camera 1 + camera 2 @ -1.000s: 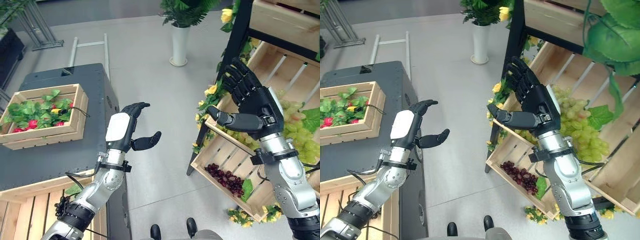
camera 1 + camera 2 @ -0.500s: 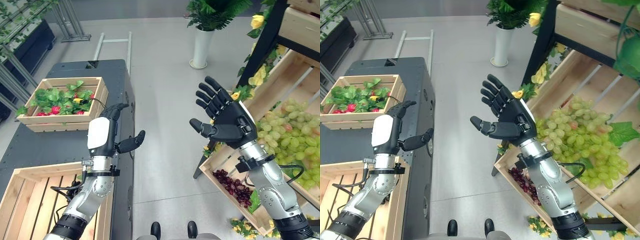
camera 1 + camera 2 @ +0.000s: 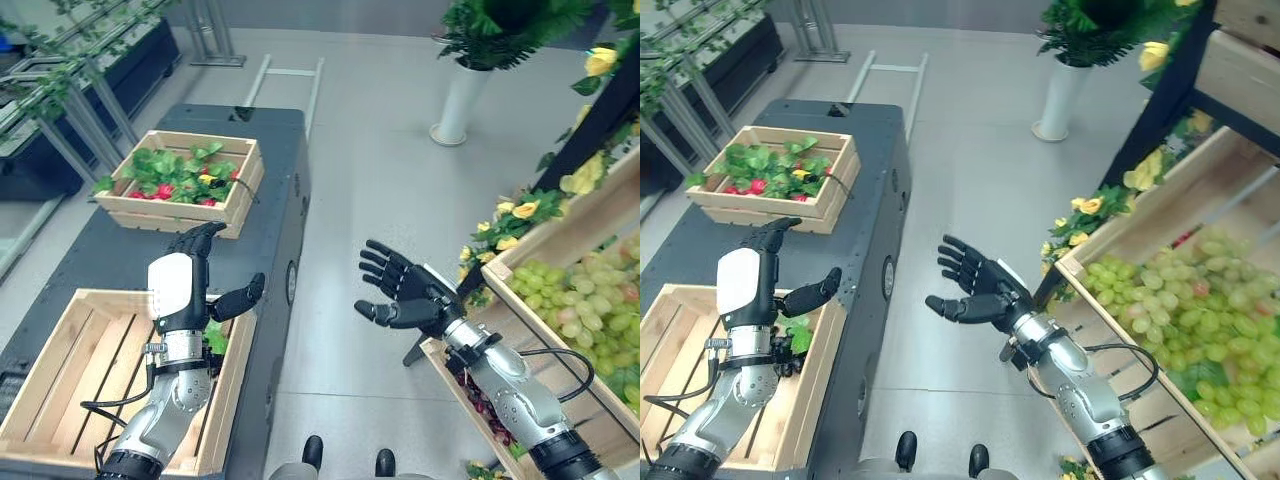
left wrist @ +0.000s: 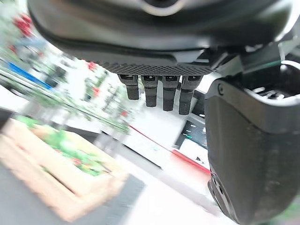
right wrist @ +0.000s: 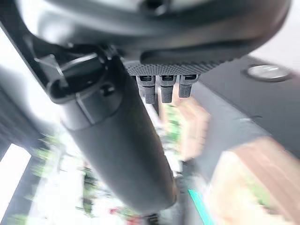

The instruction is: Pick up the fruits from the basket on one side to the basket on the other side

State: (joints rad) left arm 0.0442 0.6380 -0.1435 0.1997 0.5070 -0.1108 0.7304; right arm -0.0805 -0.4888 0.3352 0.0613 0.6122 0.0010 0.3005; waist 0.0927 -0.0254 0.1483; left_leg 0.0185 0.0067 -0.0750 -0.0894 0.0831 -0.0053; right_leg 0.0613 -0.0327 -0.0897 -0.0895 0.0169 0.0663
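Note:
My left hand (image 3: 180, 290) is raised and open, thumb out, over the right edge of the near wooden crate (image 3: 60, 350); its straight fingers (image 4: 159, 93) hold nothing. My right hand (image 3: 405, 298) hovers open, palm up and fingers spread, above the floor just left of the sloped crate of green grapes (image 3: 585, 295). Farther back on the black table (image 3: 275, 130) stands a smaller crate (image 3: 135, 212) of green leaves and red fruits (image 3: 165, 190). A green leaf and a dark clump (image 3: 790, 340) lie in the near crate beside my left wrist.
A white vase (image 3: 458, 103) with a leafy plant stands on the floor at the back. Yellow flowers (image 3: 520, 212) trim the corner of the grape shelf. Dark grapes (image 3: 490, 410) lie in a lower crate under my right forearm. Open grey floor (image 3: 370, 180) runs between table and shelf.
The whole view has swung left, so the camera moved. My right hand has come away from the grape shelf and dropped lower over the floor. Both hands stay open.

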